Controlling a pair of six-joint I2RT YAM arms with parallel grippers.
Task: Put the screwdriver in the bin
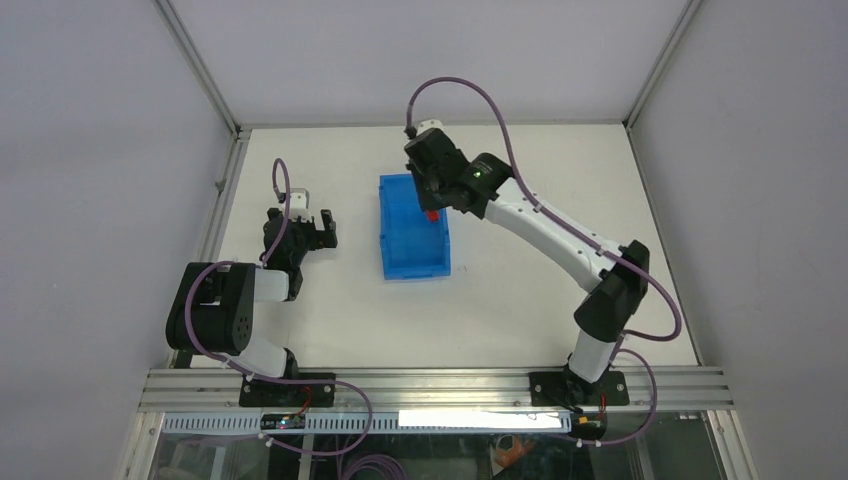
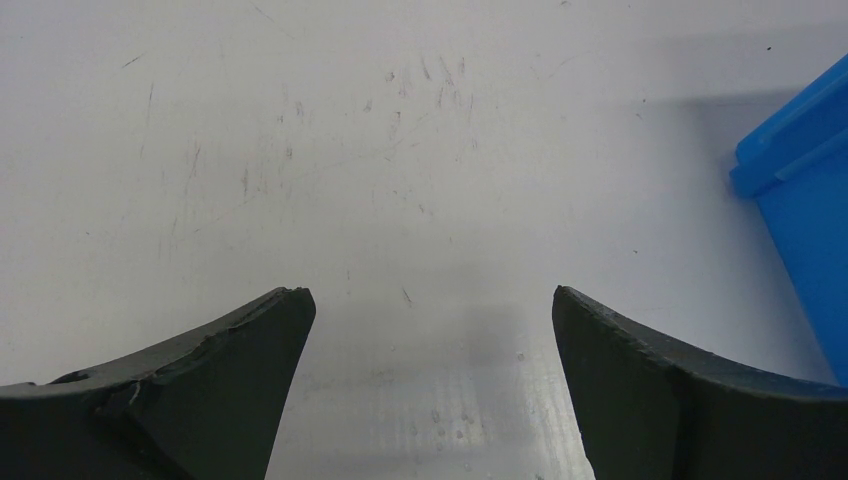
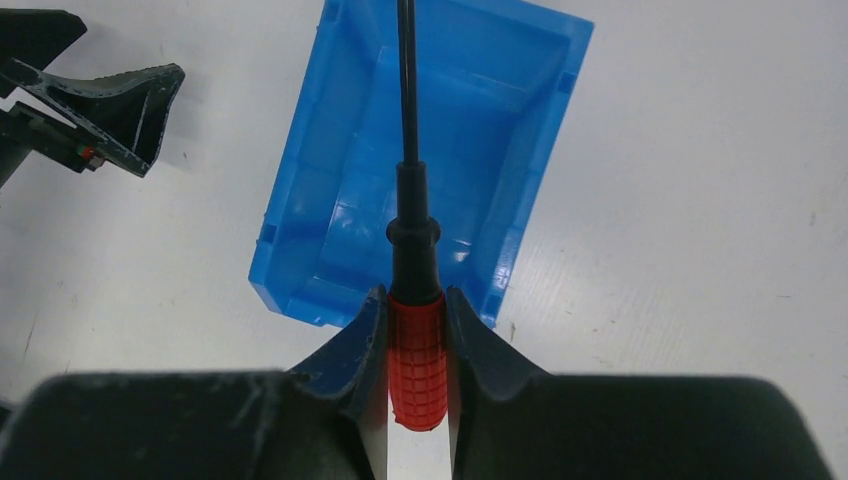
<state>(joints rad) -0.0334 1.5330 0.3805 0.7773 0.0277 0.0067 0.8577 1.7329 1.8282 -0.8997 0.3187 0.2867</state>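
1. The right claw (image 3: 415, 308) is pinching the screwdriver (image 3: 416, 365) by its red handle.
2. The bin (image 3: 330, 215) is lying just under and ahead of this claw, with the shaft pointing over it.
3. The left claw (image 2: 430, 300) is hanging spread, gripping nothing.
4. I am judging the pickup done; lowering and letting go are left.

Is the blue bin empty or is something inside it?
Empty: the bin shows a bare floor; the right gripper holds the screwdriver above it.

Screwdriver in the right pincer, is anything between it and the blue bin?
Nothing visible. The right pincer grips the screwdriver by its red handle above the bin, whose open top shows only bare floor below the shaft.
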